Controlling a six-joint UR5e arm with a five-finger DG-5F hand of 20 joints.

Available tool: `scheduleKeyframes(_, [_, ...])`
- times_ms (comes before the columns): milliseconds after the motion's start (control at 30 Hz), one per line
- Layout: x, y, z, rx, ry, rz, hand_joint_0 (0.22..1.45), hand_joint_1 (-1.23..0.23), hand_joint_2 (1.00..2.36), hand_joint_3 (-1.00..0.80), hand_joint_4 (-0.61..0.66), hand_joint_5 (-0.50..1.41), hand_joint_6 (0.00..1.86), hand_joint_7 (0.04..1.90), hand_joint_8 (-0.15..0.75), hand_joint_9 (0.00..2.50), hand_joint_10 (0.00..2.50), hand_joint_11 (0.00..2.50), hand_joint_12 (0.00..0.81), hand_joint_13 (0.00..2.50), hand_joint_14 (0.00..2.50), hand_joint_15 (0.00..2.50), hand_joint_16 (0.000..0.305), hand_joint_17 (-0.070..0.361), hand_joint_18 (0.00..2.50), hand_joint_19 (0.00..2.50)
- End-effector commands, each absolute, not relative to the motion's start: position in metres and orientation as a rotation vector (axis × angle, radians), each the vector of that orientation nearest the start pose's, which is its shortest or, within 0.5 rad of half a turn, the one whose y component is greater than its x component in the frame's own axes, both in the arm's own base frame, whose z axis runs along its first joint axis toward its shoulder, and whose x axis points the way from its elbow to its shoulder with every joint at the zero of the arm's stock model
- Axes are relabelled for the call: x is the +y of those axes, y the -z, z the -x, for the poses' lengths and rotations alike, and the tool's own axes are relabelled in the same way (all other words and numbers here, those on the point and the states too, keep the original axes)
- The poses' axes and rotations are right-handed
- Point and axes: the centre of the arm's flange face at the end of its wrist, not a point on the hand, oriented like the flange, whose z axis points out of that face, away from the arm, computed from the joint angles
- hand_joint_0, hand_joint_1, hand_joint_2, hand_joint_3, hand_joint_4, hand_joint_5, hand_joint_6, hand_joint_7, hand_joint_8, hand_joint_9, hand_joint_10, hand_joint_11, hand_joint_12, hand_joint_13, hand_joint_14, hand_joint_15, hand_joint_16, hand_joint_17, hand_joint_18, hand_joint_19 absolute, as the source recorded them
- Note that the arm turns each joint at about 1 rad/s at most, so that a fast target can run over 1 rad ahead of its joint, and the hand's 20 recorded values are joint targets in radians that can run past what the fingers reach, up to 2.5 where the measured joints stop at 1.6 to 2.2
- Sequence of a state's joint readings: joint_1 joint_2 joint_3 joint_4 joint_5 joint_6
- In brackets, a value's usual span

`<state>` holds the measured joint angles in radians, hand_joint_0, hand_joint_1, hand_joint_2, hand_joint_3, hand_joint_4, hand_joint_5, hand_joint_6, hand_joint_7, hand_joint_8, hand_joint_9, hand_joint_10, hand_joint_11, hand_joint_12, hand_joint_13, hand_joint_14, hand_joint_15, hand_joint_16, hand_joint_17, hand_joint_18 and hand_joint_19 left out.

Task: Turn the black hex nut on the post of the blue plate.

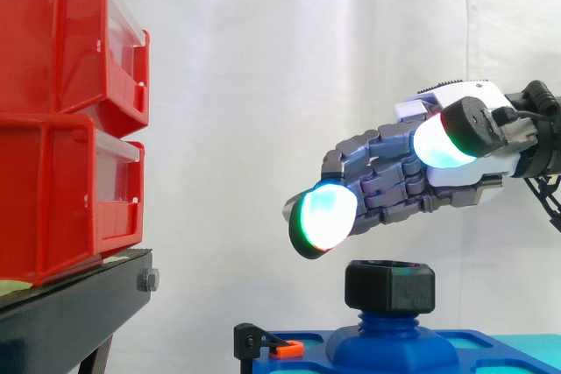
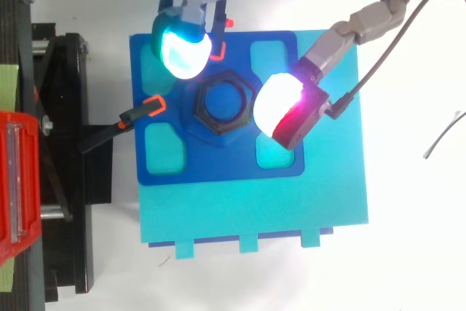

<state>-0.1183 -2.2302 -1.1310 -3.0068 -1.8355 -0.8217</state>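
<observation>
The black hex nut [image 1: 390, 286] [image 2: 223, 102] sits on the blue post [image 1: 390, 337] in the middle of the blue plate [image 2: 284, 165]. My hand [image 1: 460, 168] [image 2: 364, 23] hovers a little above the nut, reaching in from the right, open and holding nothing. One fingertip [image 1: 323, 215] [image 2: 182, 45] glows cyan-green above the nut's far-left corner. The thumb pad [image 2: 280, 103], glowing white and magenta, hangs just past the nut's right side. In the side view a clear gap separates the pads from the nut's top.
Two stacked red bins [image 1: 61, 120] rest on the black stand [image 1: 70, 304] at the left. A black clamp with an orange tip [image 2: 127, 116] [image 1: 267, 344] grips the plate's left edge. The plate lies on a cyan base [image 2: 255, 209].
</observation>
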Motion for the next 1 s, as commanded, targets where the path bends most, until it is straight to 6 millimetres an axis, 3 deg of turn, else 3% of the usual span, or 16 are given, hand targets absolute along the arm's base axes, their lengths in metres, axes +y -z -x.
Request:
scheduleKeyframes(0, [-0.186,-0.306,-0.716,1.612,-0.685,-0.529,0.4,-0.58,1.0,-0.5,0.16,-0.25,0.5,0.89,0.236,0.0,0.0,0.0,0.359,0.0,0.0,0.0,0.049,0.109,0.0,0.0])
scheduleKeyframes(567, [-0.156,-0.303,-0.723,1.626,-0.678,-0.535,0.4,-0.54,1.0,-0.5,0.16,-0.25,0.5,0.89,0.239,0.0,0.0,0.0,0.36,0.0,0.0,0.0,0.049,0.111,0.0,0.0])
scheduleKeyframes(967, [-0.149,-0.302,-0.724,1.63,-0.68,-0.532,0.4,-0.52,1.0,-0.5,0.16,-0.25,0.5,0.89,0.239,0.0,0.0,0.0,0.357,0.0,0.0,0.0,0.049,0.11,0.0,0.0])
